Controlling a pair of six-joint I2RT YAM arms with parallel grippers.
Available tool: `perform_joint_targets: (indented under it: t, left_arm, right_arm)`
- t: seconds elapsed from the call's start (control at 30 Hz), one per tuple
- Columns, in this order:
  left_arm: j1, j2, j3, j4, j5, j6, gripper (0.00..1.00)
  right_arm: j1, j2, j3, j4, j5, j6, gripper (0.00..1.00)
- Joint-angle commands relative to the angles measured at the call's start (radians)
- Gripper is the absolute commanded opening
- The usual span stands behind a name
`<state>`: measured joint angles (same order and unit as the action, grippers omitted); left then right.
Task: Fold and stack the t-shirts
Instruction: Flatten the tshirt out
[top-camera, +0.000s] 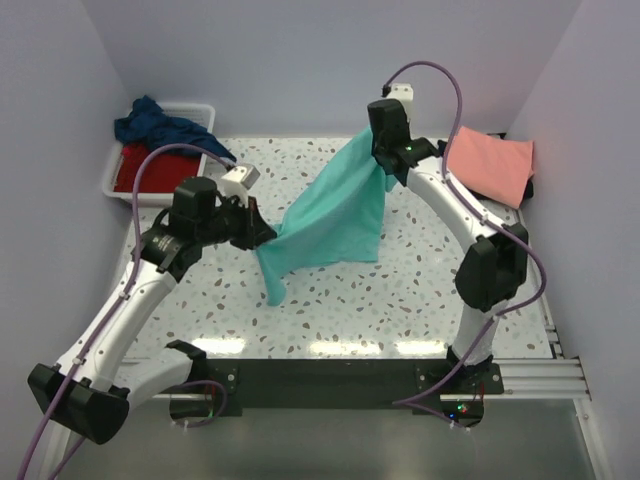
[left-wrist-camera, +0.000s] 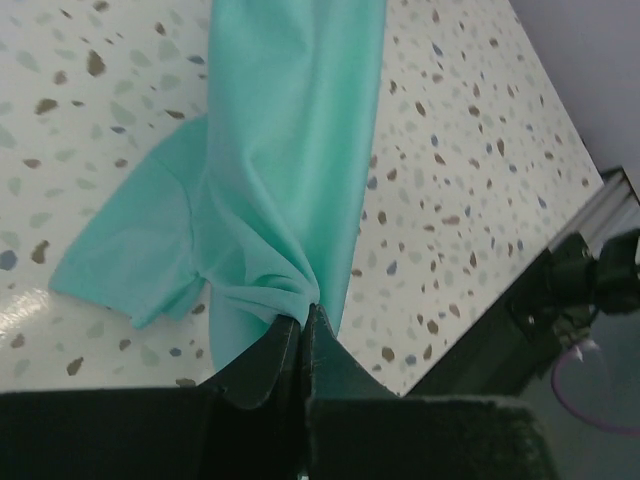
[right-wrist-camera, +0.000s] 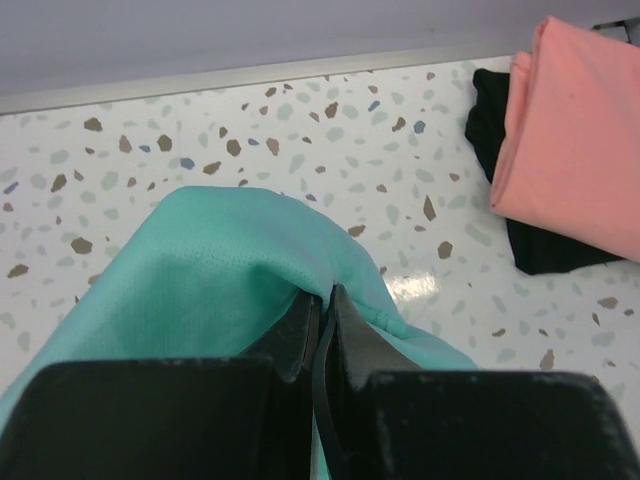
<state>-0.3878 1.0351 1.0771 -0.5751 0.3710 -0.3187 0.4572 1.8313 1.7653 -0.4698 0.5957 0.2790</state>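
A turquoise t-shirt (top-camera: 335, 215) hangs stretched above the speckled table between both arms. My left gripper (top-camera: 262, 234) is shut on its near-left edge; in the left wrist view the cloth (left-wrist-camera: 270, 180) bunches at the closed fingertips (left-wrist-camera: 304, 318) and a sleeve trails onto the table. My right gripper (top-camera: 378, 152) is shut on the far upper corner, where the cloth (right-wrist-camera: 210, 280) drapes over the pinched tips (right-wrist-camera: 322, 292). A folded salmon-pink t-shirt (top-camera: 490, 165) lies on a black one (right-wrist-camera: 545, 250) at the far right. A navy t-shirt (top-camera: 160, 125) and a red one (top-camera: 150, 170) sit in the tub.
The white plastic tub (top-camera: 112, 172) stands at the far left corner. Walls close in the table on three sides. A metal rail (top-camera: 530, 375) and the arm bases run along the near edge.
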Motion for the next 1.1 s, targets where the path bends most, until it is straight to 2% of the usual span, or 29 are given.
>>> perform_joint_targets:
  t: [0.0,0.1,0.27,0.53,0.73,0.9,1.0,1.03,1.07]
  left_arm:
    - [-0.005,0.013,-0.025,-0.112,0.285,0.110,0.00]
    - [-0.025,0.034,-0.034,-0.128,0.367,0.153,0.00]
    - [-0.129,0.092,-0.036,-0.117,0.442,0.161,0.00]
    - [-0.321,0.239,-0.039,-0.040,0.376,0.167,0.00]
    - [-0.394,0.333,-0.049,0.035,0.247,0.145,0.00]
    - [-0.453,0.436,-0.031,0.029,0.230,0.171,0.00]
    - [-0.468,0.465,0.016,-0.032,0.183,0.208,0.14]
    - [-0.468,0.461,0.023,-0.043,0.162,0.214,0.30]
    - [-0.468,0.454,0.024,-0.052,0.142,0.216,0.42]
  right_arm:
    - [-0.011,0.121,0.191,0.023,-0.028,-0.017,0.00]
    - [-0.012,0.212,0.285,0.019,-0.075,-0.026,0.00]
    - [-0.011,0.330,0.427,-0.033,-0.134,-0.015,0.00]
    - [-0.011,0.413,0.476,-0.036,-0.165,0.034,0.00]
    - [-0.014,0.454,0.474,-0.053,-0.148,0.042,0.00]
    - [-0.029,0.485,0.496,-0.092,-0.111,0.048,0.00]
    - [-0.041,0.500,0.523,-0.153,-0.085,0.075,0.00]
    - [-0.043,0.497,0.520,-0.167,-0.080,0.080,0.00]
    - [-0.045,0.487,0.502,-0.167,-0.079,0.081,0.00]
